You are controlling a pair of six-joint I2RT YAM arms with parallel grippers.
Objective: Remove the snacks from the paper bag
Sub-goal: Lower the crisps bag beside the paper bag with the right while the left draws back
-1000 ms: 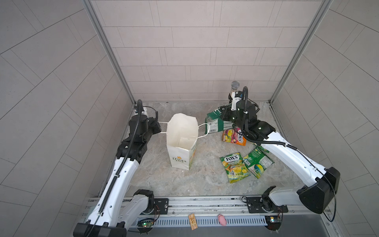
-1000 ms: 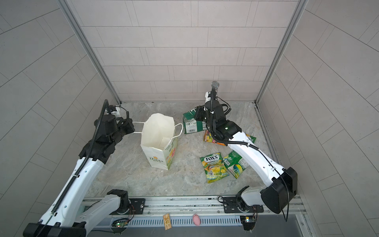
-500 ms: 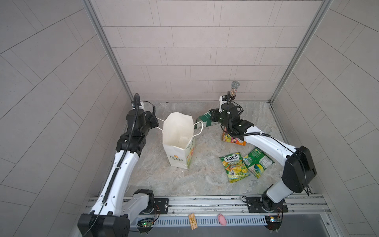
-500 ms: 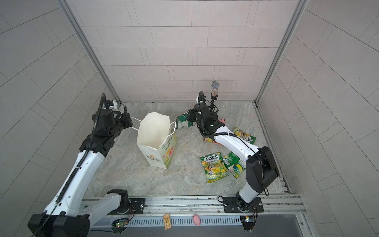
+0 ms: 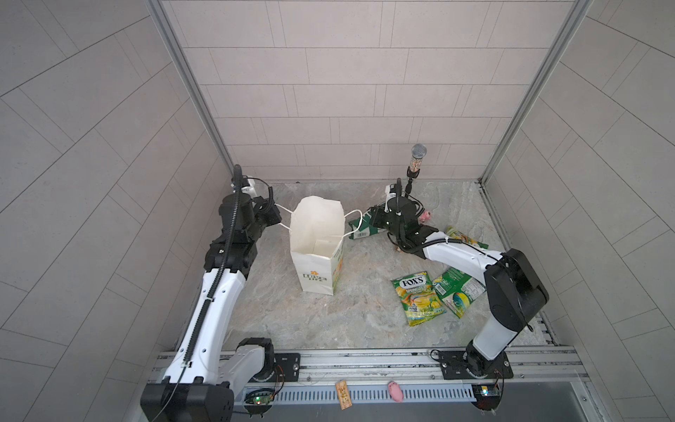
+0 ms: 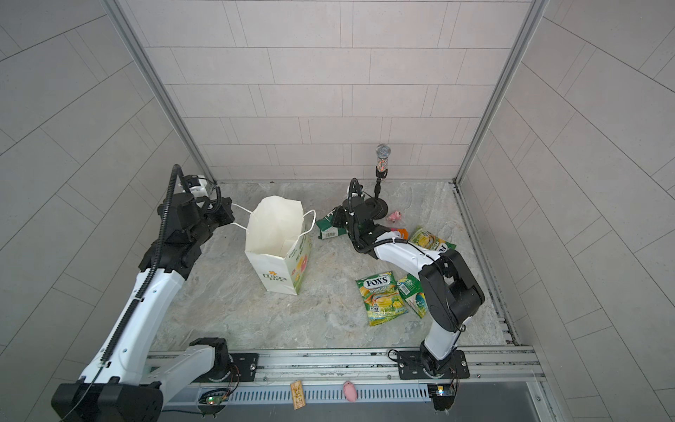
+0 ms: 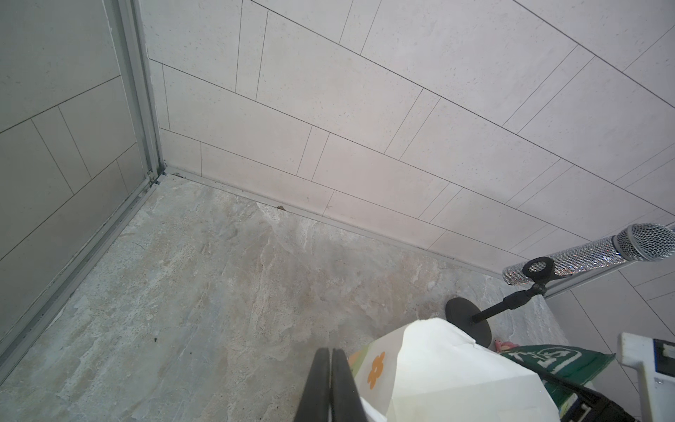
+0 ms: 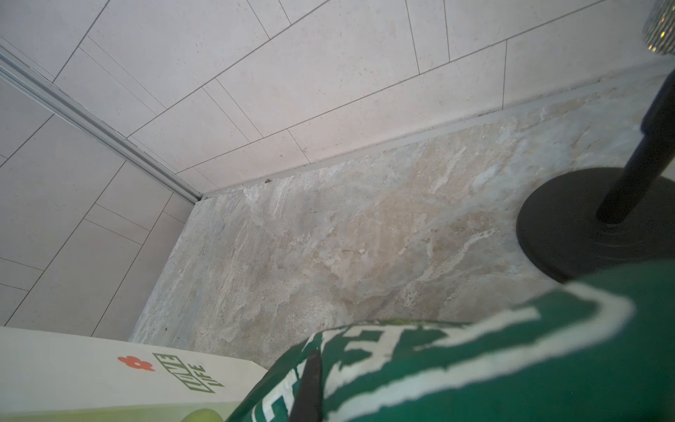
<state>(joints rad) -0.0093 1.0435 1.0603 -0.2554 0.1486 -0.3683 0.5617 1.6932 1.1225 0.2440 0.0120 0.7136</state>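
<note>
— At mid-floor the paper bag [image 5: 316, 234] stands upright, mouth open.
— And the grippers?
— Its handle [image 5: 284, 220] sits pinched in the closed left gripper [image 5: 274, 216]; the right gripper [image 5: 373, 222] is clamped on the crisp bag [image 5: 359, 231] just beside it. Other packets [image 5: 418, 301] lie farther right.

Text I can read from here:

- Packet [image 5: 417, 296], yellow-green: "FOX'S" in dark letters on a white oval, clear in both top views [image 6: 380, 297]. The line under it starts "SPRING"; I can't make out the rest.
- Paper bag [image 8: 109, 369]: my right wrist camera catches green capitals "LITTLE LIFE" on a panel, seen sideways, beside a red flower [image 8: 136, 363]. In a top view the front [image 5: 313, 276] carries two lines of lettering, too soft to read.
- Crisp bag [image 7: 548, 360], dark green: big white capitals, cut off in the left wrist view, looks like "REAL". The right wrist view [image 8: 475, 358] shows only cut-off letters.
- Second packet [image 5: 458, 292]: label print too small to read.
</note>
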